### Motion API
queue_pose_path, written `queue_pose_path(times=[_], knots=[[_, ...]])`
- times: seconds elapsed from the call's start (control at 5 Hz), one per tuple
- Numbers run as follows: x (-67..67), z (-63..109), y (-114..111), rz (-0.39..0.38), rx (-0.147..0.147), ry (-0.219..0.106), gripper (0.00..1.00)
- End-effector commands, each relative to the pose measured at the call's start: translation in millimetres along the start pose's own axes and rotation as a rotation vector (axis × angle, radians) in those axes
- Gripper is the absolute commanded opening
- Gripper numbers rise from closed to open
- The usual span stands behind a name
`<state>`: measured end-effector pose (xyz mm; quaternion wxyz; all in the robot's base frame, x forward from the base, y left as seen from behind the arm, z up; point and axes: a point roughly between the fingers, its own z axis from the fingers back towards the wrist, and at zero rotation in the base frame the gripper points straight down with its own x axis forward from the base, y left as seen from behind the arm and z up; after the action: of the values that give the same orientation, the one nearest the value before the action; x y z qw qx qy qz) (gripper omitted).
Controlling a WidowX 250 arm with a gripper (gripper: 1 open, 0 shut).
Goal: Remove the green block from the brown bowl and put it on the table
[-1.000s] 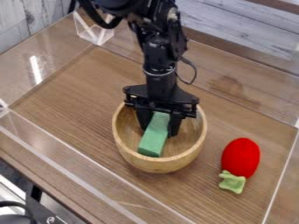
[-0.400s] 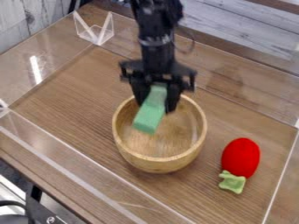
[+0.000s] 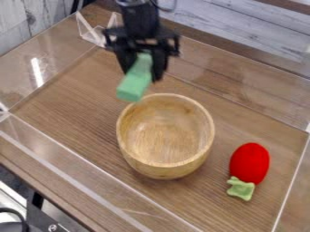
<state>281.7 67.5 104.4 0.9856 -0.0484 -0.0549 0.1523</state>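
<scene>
Fingers [image 3: 144, 53] apparently gripping green block [image 3: 137, 80], held above table [image 3: 75, 122], brown bowl [image 3: 165, 136] nearby

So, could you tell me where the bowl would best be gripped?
Probably by the near rim of the bowl, straight from above, one finger inside and one outside: it sits upright with its round mouth open, too wide to span comfortably, and the block hangs over the far side.

The robot's arm [image 3: 148, 18] is black all over, built of chunky, boxy segments. Its lower end widens into a bulky black gripper [image 3: 148, 47] with angular, uneven edges. Finer markings or screws are too blurred and small to make out.
</scene>
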Motion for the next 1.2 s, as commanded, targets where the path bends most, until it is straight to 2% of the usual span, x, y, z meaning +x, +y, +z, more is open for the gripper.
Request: queue_pose_path(times=[0.0,0.4,1.0], knots=[[20.8,10.3,24,-0.051,0.021,-0.049,0.0],[36.1,-3.4,40,-0.028,0.056,-0.049,0.0],[48.8,-15.6,54,-0.011,0.073,-0.044,0.0]])
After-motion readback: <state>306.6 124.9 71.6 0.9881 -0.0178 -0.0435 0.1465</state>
